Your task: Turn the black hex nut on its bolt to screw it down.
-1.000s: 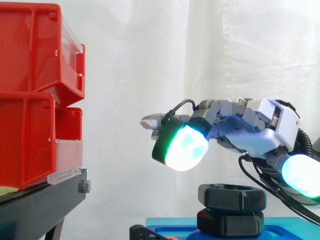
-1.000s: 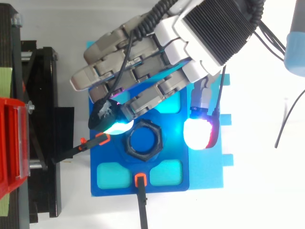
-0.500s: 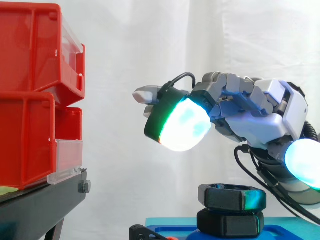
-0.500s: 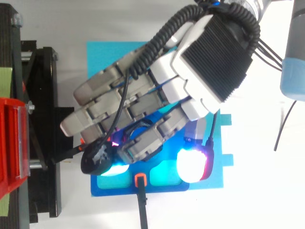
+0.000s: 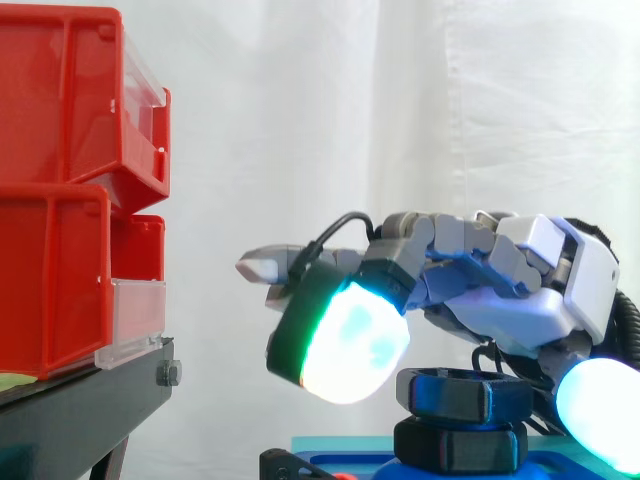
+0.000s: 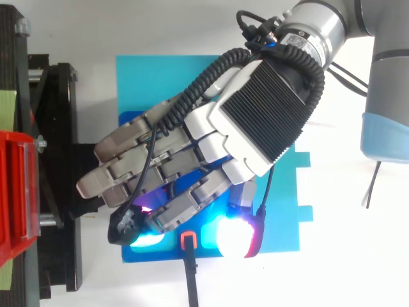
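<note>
Black and rigid, likely light plastic, the hex nut (image 5: 462, 392) sits above a matching hex block (image 5: 460, 446) on the blue base (image 6: 147, 80); its flat sides offer the surest grip. The hand (image 6: 262, 115) hovers over it, fingers (image 6: 115, 167) loosely spread, holding nothing. Red bins (image 5: 60, 200) stand well apart; an orange-tipped clamp (image 6: 188, 241) edges the base.

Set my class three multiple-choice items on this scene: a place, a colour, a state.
1. In the side view, the red bins stand: A) left of the hand; B) right of it; C) beneath it.
2. The base under the black hex nut is: A) yellow; B) blue; C) red.
3. The hand's fingers are: A) clenched in a fist; B) curled round a bin; C) stretched out above the nut.
1 A: bins at the left edge. 2 B: the base shows blue. 3 C: fingers reach over the nut, not clasping it.
</note>
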### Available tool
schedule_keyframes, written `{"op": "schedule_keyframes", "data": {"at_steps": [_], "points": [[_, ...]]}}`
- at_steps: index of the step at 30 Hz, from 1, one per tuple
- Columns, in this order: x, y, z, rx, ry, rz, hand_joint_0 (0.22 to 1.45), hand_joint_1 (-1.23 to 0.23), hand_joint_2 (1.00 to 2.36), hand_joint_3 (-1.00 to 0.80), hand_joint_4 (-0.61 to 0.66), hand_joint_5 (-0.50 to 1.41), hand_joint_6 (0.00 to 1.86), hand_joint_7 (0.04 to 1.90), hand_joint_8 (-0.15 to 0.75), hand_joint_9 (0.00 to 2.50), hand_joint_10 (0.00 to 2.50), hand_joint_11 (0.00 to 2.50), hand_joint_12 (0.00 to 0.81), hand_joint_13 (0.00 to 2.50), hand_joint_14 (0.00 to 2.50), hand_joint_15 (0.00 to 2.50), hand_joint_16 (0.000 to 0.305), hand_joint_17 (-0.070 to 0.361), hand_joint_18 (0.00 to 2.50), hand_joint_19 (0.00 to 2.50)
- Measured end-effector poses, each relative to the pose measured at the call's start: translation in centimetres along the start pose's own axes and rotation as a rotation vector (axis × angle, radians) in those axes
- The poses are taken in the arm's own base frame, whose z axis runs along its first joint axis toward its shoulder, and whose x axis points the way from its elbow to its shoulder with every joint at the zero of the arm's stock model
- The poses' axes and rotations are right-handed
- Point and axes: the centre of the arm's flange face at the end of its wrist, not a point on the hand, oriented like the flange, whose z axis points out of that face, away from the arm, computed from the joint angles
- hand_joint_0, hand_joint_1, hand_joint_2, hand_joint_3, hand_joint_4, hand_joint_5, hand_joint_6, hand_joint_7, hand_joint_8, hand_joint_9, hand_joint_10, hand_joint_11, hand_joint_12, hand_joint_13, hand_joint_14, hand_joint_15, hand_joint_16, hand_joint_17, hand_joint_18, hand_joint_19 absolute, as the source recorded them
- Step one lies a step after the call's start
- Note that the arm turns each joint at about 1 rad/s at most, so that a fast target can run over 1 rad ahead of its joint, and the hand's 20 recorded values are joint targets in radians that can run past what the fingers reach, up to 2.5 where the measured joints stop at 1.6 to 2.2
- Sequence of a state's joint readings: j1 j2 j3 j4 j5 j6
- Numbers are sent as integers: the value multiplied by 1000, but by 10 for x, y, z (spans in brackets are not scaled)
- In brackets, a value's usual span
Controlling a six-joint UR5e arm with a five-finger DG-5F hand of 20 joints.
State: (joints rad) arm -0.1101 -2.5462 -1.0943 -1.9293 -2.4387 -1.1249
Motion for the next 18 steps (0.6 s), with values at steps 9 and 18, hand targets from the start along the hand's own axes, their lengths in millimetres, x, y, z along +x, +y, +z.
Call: {"op": "schedule_keyframes", "data": {"at_steps": [9,18], "points": [[2,-1,-12,21,4,-2,454,-321,1000,-500,279,-54,620,997,354,600,5,200,366,376,3,79,56,125,339,484],[1,-4,-19,4,13,-12,457,-316,1000,-500,288,-63,724,831,367,614,5,204,371,386,2,74,56,127,352,472]]}}
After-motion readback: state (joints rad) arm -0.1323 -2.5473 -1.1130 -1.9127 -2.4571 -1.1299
